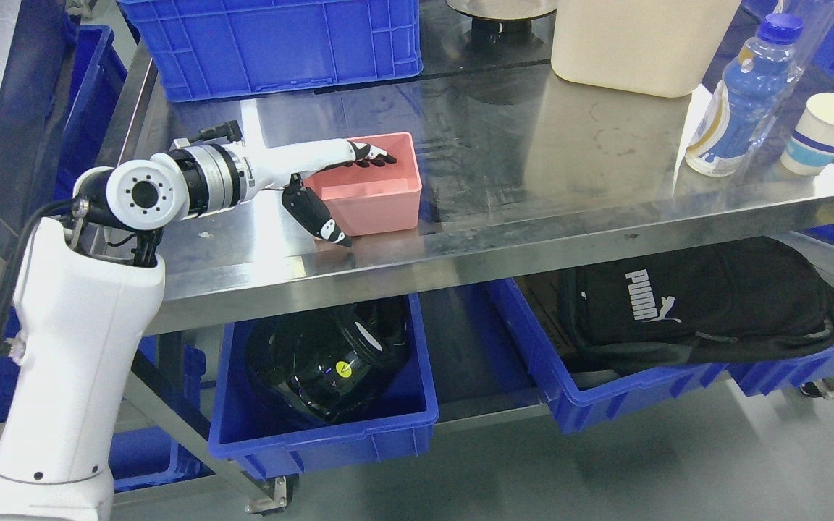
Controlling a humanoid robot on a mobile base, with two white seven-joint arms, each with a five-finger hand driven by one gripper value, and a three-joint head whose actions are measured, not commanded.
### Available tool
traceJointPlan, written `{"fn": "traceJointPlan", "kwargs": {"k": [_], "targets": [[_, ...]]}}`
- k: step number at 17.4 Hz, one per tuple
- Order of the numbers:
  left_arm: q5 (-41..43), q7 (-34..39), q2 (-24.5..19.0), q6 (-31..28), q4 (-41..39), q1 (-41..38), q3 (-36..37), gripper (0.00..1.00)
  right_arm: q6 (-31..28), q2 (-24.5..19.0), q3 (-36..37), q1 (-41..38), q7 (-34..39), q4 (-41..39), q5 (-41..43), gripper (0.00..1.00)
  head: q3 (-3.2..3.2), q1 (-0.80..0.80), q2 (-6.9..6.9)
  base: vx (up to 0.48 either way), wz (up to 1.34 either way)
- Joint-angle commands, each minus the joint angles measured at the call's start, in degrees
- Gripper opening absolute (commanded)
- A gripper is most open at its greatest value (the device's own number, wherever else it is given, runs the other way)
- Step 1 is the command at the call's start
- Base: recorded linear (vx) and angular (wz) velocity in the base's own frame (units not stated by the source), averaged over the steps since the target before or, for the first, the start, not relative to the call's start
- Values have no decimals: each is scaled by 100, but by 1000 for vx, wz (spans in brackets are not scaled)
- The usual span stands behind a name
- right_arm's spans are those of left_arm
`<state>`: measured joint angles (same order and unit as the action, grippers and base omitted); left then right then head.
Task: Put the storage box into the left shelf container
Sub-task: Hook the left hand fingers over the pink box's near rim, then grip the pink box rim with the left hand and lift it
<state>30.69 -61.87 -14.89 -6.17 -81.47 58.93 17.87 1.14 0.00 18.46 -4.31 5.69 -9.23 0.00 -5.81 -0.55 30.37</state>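
A pink storage box [377, 195] sits on the steel table [533, 174], near its front edge. My left hand [348, 192] reaches in from the left at the box's left end. Its fingers [372, 154] lie stretched over the box's open top and its thumb [316, 215] hangs down in front of the near wall. The hand is spread and does not grip the box. A blue container [330, 427] on the lower shelf, below and left, holds a black helmet [326, 365]. My right arm is not in view.
A blue crate [272, 43] stands at the back left of the table. A cream bin [634, 43], a blue bottle [743, 94] and a paper cup [822, 134] stand at the right. A second lower container [641, 394] holds a black bag [699, 304].
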Motion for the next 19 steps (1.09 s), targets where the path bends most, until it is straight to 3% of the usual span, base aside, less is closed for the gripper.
{"fn": "traceJointPlan", "kwargs": {"k": [1, 6, 12, 14, 16, 18, 19], "targets": [[156, 8, 223, -7, 438, 31, 76, 88, 0, 100, 0, 0, 1962, 0, -44, 100, 0, 0, 0, 0, 0], [551, 17, 522, -7, 895, 75, 85, 85, 0, 100, 0, 0, 1962, 0, -44, 100, 0, 0, 0, 2, 12], [535, 60, 865, 72, 948, 31, -117, 62, 0, 100, 0, 0, 1962, 0, -44, 100, 0, 0, 0, 3, 49], [526, 61, 935, 500, 992, 22, -370, 40, 0, 100, 0, 0, 1962, 0, -44, 100, 0, 0, 0, -2, 68], [526, 61, 997, 1298, 1307, 13, -722, 15, 0, 100, 0, 0, 1962, 0, -44, 100, 0, 0, 0, -3, 75], [526, 61, 1049, 1810, 1467, 22, -1004, 1, 0, 100, 0, 0, 1962, 0, -44, 100, 0, 0, 0, -1, 100], [526, 69, 1058, 1943, 1528, 31, -1074, 1, 0, 100, 0, 0, 1962, 0, -44, 100, 0, 0, 0, 1, 120]]}}
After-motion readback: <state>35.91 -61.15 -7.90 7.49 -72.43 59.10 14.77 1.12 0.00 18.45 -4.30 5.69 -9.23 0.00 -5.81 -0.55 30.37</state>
